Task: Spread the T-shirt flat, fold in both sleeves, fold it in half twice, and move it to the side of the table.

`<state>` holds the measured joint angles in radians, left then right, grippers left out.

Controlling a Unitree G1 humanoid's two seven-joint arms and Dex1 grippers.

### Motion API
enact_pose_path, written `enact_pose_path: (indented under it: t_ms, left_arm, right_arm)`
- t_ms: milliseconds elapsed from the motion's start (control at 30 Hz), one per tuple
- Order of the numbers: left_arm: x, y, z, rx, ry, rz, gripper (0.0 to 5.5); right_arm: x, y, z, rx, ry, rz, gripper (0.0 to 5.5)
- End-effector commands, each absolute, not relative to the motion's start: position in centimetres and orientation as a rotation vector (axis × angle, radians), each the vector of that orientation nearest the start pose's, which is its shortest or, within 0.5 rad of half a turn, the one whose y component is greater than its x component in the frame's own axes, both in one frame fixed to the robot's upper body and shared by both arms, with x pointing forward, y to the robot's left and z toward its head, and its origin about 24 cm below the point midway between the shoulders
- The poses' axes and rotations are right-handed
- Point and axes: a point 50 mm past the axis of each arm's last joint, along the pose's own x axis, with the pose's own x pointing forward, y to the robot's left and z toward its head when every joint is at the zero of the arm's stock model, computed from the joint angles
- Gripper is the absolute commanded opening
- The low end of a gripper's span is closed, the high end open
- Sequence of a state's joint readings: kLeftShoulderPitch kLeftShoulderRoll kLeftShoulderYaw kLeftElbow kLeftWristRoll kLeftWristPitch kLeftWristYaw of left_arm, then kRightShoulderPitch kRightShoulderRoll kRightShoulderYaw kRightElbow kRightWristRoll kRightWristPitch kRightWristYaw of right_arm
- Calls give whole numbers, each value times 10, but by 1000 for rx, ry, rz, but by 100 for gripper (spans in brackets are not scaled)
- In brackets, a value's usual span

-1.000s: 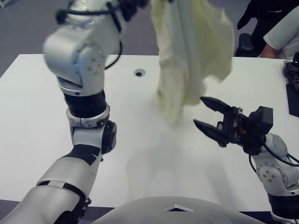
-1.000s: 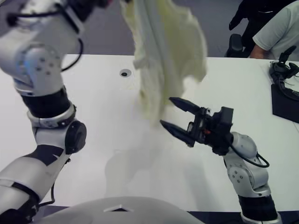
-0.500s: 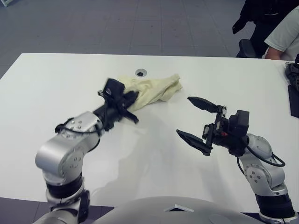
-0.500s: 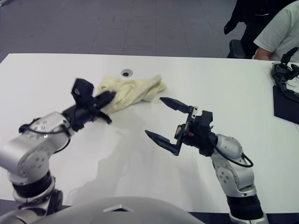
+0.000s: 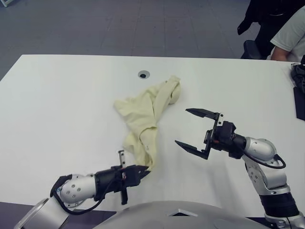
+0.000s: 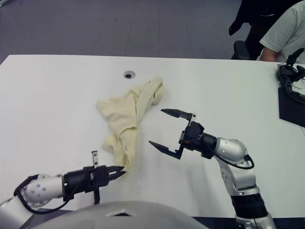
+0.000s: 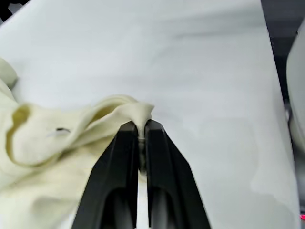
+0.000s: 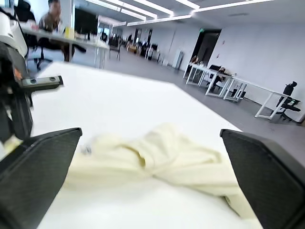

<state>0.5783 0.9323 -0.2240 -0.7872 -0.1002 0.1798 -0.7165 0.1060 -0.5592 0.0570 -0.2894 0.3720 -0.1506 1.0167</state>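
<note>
Progress is slight: the T-shirt [image 5: 143, 117] lies bunched and twisted on the white worktop [image 5: 57, 95]. By that look the spreading is not finished, and both sleeve folds, the two halvings and the move to the side all remain.

On the left, near the front edge, the left end effector [image 5: 144, 171] is clenched on a pinch of the garment's near end. The left wrist view shows cloth nipped between its closed fingers [image 7: 159, 157].

From there the T-shirt runs as a rumpled band away from the robot, its long axis leaning a little rightward. The far end curls up short of a small round hole [image 5: 142, 74] in the worktop, and one flap juts leftward midway.

To its right, the right end effector [image 5: 196, 130] hangs released with its fingers spread wide. It points toward the cloth from just beside it, not touching.
</note>
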Motion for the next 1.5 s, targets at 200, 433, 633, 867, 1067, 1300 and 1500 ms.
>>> enact_pose_path:
  t_ms: [200, 433, 633, 867, 1067, 1300, 1500]
  left_arm:
    - [76, 181, 62, 596, 447, -1376, 2]
    - [81, 179, 62, 623, 413, -1396, 2]
    - [83, 175, 66, 618, 385, -1402, 2]
    - [88, 176, 67, 645, 370, -1380, 2]
    - [89, 175, 67, 641, 363, -1387, 2]
    - [90, 173, 67, 645, 353, -1393, 2]
    - [91, 172, 67, 644, 348, -1398, 2]
  right_arm:
    - [223, -148, 92, -769, -271, 1236, 540]
    - [243, -117, 87, -942, -426, 1295, 475]
    - [233, -101, 69, -1122, -508, 1466, 376]
    - [230, -85, 63, -1127, -564, 1518, 263]
    - [239, -77, 65, -1164, -624, 1477, 165]
    - [245, -70, 60, -1162, -622, 1467, 50]
    - [242, -70, 52, -1128, -591, 1489, 0]
